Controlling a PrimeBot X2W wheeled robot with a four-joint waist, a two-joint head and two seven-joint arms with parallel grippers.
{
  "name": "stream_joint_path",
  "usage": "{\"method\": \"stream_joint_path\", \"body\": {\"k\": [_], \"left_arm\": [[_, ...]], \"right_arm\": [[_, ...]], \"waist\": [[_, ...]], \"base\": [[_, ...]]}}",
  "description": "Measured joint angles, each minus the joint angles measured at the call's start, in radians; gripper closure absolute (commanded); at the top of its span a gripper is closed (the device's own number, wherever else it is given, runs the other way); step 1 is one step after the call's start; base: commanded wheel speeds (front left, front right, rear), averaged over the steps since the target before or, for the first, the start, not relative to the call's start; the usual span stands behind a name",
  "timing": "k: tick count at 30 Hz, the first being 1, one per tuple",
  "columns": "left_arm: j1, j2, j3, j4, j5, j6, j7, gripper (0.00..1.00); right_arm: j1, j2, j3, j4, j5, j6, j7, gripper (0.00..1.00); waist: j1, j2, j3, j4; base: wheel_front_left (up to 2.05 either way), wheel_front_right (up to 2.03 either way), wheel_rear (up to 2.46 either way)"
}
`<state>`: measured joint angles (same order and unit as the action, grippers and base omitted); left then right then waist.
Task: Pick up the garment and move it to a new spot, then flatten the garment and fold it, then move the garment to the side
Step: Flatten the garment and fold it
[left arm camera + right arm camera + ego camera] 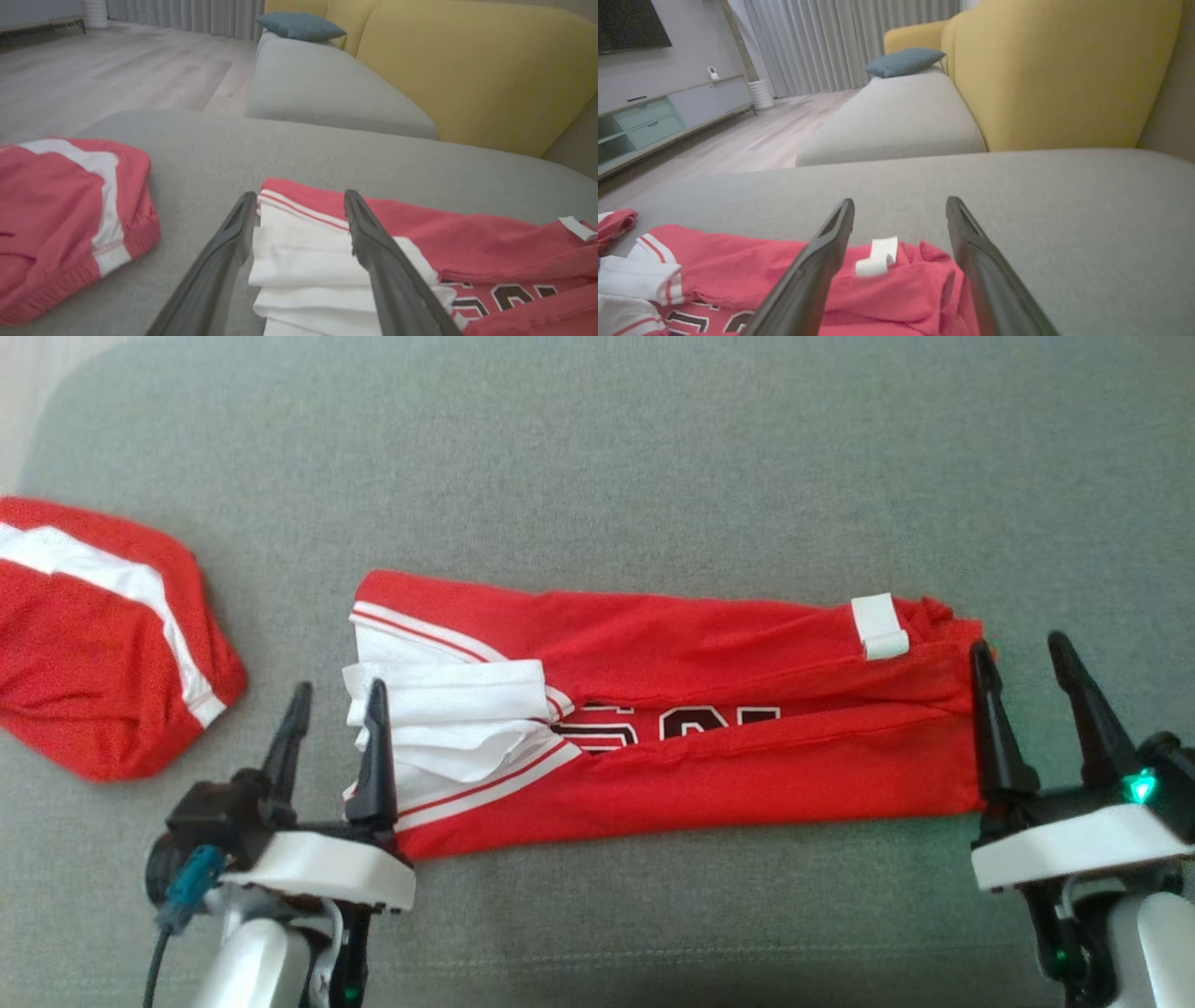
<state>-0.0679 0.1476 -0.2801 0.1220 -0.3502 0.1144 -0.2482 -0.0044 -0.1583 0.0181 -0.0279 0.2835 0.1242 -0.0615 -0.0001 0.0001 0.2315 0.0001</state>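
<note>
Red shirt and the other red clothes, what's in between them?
Bare grey cushion lies between the red shirt and the other red clothes, plus one finger of the open left gripper. The head view shows it.

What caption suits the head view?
Open left tool and right tool at the ends of a folded red jersey on a grey cushion.

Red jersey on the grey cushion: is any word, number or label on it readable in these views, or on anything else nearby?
red jersey, black characters: white-edged print showing between two folds, cut off by the cloth; not readable.
white tag at the jersey's end: no print can be made out on it.
other red garment: white stripe, no text seen.
</note>
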Motion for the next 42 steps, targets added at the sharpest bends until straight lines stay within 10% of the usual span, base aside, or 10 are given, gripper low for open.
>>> {"method": "stream_joint_path", "body": {"k": [19, 42], "left_arm": [[0.047, 0.036, 0.000, -0.151, 0.050, 0.044, 0.011, 0.00], [-0.067, 0.024, -0.046, -0.129, 0.058, 0.012, 0.007, 0.00]], "right_arm": [[0.052, 0.050, -0.026, -0.115, -0.047, 0.000, 0.090, 0.00], [-0.153, -0.034, -0.030, 0.290, 0.085, 0.000, 0.296, 0.00]], "waist": [[0.0000, 0.0000, -0.048, -0.018], [0.0001, 0.0000, 0.100, 0.033]], "base": [[0.00, 0.00, 0.00], [0.00, 0.00, 0.00]]}}
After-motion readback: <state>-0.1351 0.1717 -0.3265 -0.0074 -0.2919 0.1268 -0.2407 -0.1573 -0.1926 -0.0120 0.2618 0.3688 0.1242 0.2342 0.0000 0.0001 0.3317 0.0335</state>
